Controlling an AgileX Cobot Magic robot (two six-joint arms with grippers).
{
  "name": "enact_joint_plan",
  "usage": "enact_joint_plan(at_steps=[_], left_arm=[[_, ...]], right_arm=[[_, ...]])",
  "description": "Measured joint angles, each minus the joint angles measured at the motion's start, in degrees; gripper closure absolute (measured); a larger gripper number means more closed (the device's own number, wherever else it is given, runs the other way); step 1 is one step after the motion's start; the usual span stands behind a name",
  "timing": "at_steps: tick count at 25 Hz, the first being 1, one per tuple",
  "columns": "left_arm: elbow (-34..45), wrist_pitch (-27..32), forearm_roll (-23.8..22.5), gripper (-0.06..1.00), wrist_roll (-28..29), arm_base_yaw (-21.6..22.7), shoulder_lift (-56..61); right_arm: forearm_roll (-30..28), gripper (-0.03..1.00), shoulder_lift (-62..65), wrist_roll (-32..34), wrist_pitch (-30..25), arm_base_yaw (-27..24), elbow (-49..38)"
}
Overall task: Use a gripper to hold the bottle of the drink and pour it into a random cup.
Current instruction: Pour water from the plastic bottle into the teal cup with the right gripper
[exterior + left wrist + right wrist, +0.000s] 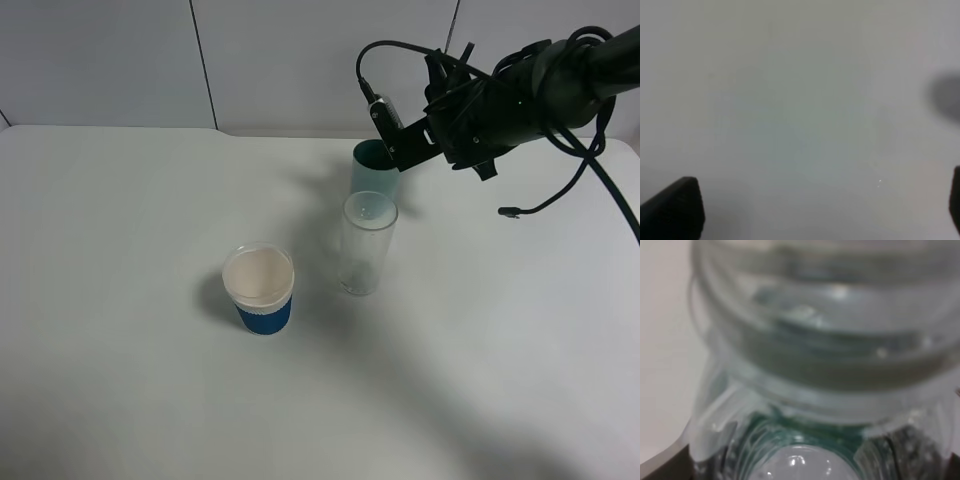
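Note:
A clear ribbed plastic bottle point(825, 355) fills the right wrist view, with green showing through it low in that picture. My right gripper point(412, 140) is shut on this bottle and hangs at the back right, to the right of the teal cup point(372, 178). In the exterior high view the bottle is lost among the black arm and cables. Whether any drink is flowing cannot be made out. My left gripper point(815, 207) is open over bare white table, its dark fingertips point(675, 210) far apart, and it is outside the exterior high view.
A tall clear glass tumbler point(367, 245) stands directly in front of the teal cup, almost touching it. A blue-sleeved white paper cup point(260, 290) sits further forward and left. Black cables point(590, 170) loop off the right arm above the white table point(120, 380).

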State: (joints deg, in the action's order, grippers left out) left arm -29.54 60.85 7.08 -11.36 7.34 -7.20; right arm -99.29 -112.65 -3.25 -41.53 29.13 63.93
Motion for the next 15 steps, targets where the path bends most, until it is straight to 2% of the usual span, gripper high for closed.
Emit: enact_joint_plan(at_steps=[10,15], left_arm=[[0.0,0.0,0.0,-0.05,0.0,0.0,0.0],[0.0,0.0,0.0,-0.05,0.0,0.0,0.0]], right_arm=[[-0.1,0.40,0.0,-0.2,-0.4,0.1,2.0],[-0.1,0.40,0.0,-3.3,-0.4,0.2,2.0]])
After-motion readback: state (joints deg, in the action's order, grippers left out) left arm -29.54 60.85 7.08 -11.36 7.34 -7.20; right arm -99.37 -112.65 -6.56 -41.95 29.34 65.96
